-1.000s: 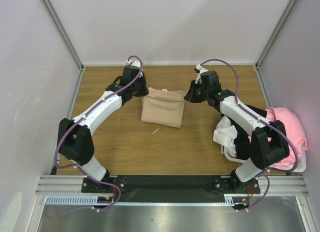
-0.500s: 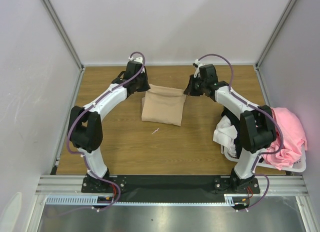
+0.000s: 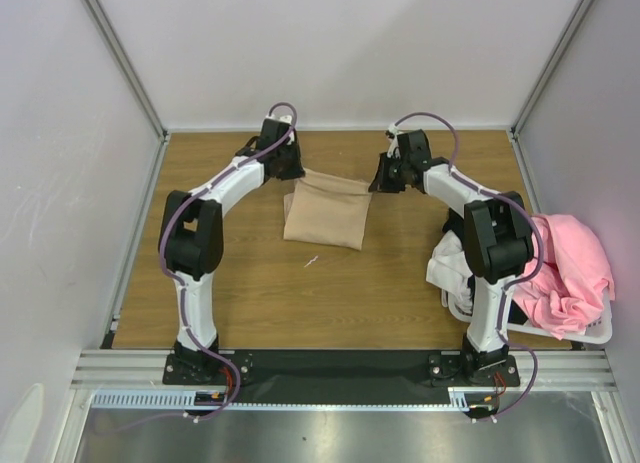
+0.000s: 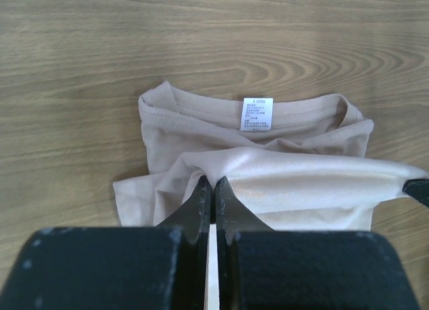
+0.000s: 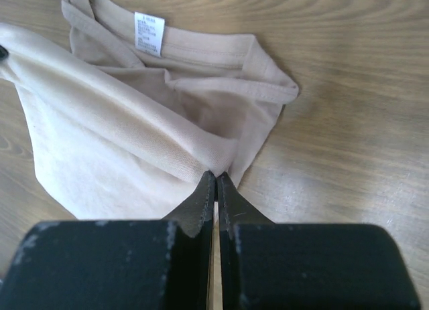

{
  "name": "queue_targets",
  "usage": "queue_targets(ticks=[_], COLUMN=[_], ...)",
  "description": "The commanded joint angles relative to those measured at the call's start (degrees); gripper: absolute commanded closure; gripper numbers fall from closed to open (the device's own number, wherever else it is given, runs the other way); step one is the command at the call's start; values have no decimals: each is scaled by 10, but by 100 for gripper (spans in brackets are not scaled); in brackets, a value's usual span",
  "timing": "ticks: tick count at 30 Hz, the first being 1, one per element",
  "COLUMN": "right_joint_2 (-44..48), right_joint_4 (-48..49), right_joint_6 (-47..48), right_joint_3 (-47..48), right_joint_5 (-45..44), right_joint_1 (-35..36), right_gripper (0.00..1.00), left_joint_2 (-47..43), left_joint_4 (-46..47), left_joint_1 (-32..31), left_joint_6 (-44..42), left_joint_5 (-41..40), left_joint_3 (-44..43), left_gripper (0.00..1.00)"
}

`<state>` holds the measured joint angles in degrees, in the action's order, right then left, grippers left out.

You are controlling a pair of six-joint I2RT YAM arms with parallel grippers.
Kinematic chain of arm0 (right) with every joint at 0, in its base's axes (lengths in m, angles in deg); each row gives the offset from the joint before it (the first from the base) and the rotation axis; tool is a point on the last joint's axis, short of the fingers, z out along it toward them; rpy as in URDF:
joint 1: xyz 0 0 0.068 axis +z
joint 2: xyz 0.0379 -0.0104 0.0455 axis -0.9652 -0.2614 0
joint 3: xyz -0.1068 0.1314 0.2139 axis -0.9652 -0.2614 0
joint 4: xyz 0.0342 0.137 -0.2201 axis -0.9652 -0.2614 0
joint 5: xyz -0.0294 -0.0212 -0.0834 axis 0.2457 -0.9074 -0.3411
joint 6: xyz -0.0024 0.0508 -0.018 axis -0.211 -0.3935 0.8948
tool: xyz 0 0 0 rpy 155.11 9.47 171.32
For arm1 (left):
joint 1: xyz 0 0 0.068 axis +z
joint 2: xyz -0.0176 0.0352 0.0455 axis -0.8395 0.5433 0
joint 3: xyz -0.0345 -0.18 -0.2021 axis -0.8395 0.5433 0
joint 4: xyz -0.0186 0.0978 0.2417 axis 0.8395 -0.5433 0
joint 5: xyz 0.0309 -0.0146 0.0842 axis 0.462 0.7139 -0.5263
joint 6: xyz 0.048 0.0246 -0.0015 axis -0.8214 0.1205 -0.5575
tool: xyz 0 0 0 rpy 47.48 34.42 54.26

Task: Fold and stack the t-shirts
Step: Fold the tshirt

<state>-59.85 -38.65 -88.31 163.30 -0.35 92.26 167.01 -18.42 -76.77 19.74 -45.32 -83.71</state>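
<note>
At upper centre of the overhead view, the light tan cotton t-shirt (image 3: 325, 215) lies part-folded on the wooden worktop (image 3: 400, 283). Left fingers (image 4: 206, 193) and right fingers (image 5: 209, 189), fully closed, pinch opposite ends of its lifted edge, stretched left-right between them.

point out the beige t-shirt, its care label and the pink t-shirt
beige t-shirt (image 3: 325, 221), top view, middle of folded cloth
care label (image 4: 257, 114), left wrist view, centre of tag
pink t-shirt (image 3: 575, 268), top view, bunched cloth
</note>
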Motion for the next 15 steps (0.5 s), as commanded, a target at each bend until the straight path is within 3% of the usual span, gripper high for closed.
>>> queue_targets(ticks=[1,15], right_joint_2=[-10,-62], right_joint_4=[-12,-36], right_joint_6=[9,18], right_joint_3=[42,91], right_joint_5=[-4,9], right_joint_1=[-10,-14], right_gripper=[100,100], left_joint_2=[8,44], left_joint_4=[11,12], left_joint_1=[17,25], left_joint_6=[-18,-11], left_joint_5=[-2,-2], left_joint_3=[-42,-56], left_gripper=[100,99])
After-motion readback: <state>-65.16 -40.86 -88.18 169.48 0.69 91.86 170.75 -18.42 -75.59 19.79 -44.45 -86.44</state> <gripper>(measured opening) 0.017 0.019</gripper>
